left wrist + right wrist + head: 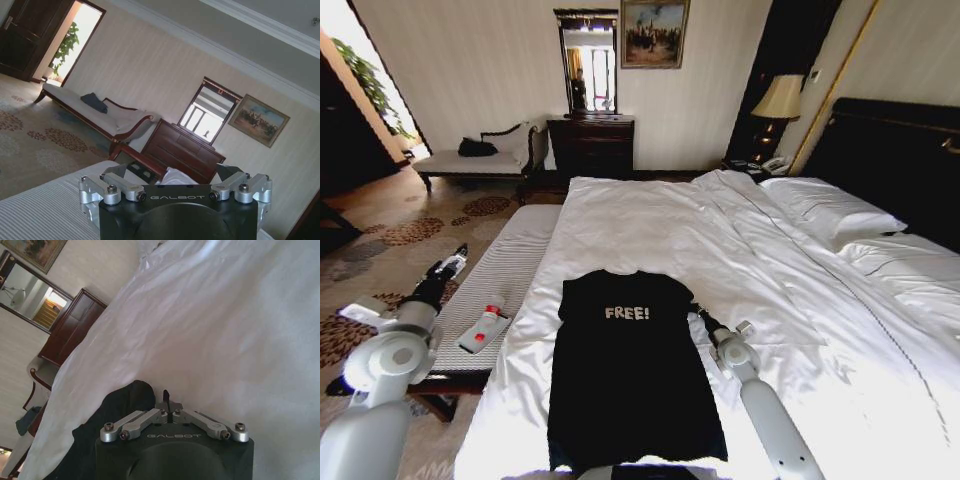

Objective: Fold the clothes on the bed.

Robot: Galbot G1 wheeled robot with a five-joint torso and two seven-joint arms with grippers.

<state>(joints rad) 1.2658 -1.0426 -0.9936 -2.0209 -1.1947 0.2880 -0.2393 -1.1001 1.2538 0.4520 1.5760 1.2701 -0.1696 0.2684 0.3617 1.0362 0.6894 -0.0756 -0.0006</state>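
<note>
The right gripper (693, 309) lies low on the duvet (720, 240) just beside the T-shirt (630, 380), at the edge of its sleeve on the robot's right. In the right wrist view its fingers (167, 397) meet at a point, closed with dark cloth bulging right next to them; I cannot tell whether any fabric is caught between them.

The left gripper (453, 262) hangs well off to the left, out over the striped bench (505, 265) beside the bed (880, 150), jaws spread wide and empty.

The T-shirt lies flat near the foot of the bed, lettering up, sleeves seemingly tucked close to the body.

I judge the step in hand is taking hold of the right sleeve edge to pull the sleeve out and straighten it. The next move calls for a sure pinch of the top layer only, not the duvet, then a short pull outward, away from the shirt's middle, and letting go.
</note>
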